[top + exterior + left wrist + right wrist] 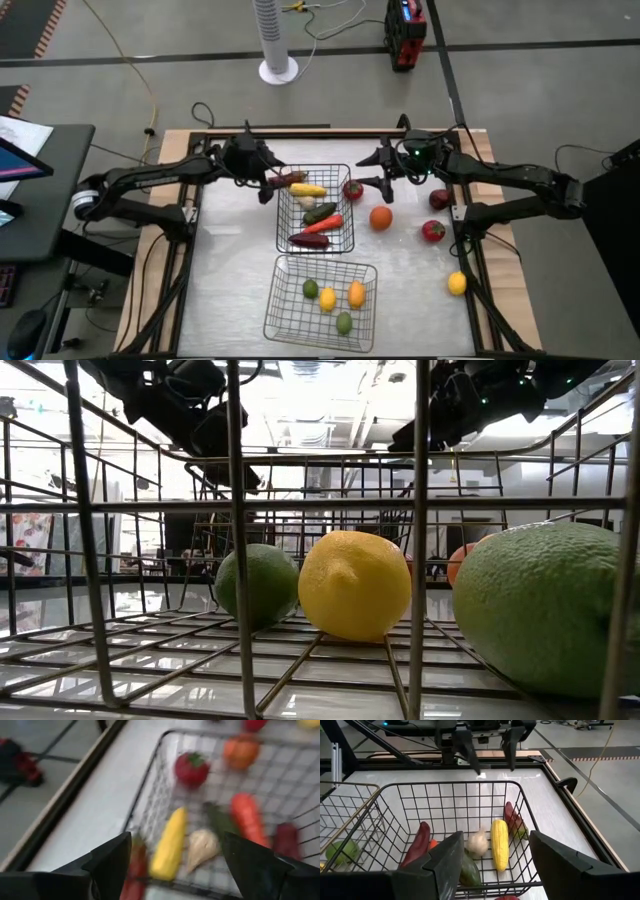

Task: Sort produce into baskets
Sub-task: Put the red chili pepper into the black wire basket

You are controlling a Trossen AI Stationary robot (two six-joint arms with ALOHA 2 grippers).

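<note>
Bright even overhead light, glare on the white table [230, 290], heavy motion blur in the left wrist view.

White tower fan [277, 40] beyond the table; red-black box [405, 33] nearby; yellow cable [125, 58] on floor.

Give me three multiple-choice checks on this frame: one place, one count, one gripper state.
1. Pieces in the near basket? A two, B four, C six.
2. Where is the corn? A in the far basket, B in the near basket, C outside both baskets.
3. The left gripper is: A open and empty, B shut on a carrot, C shut on the corn.
Key: 1 B, two green, one yellow, one orange; 2 A, it lies beside the garlic; 3 A, fingers spread with nothing between.
</note>
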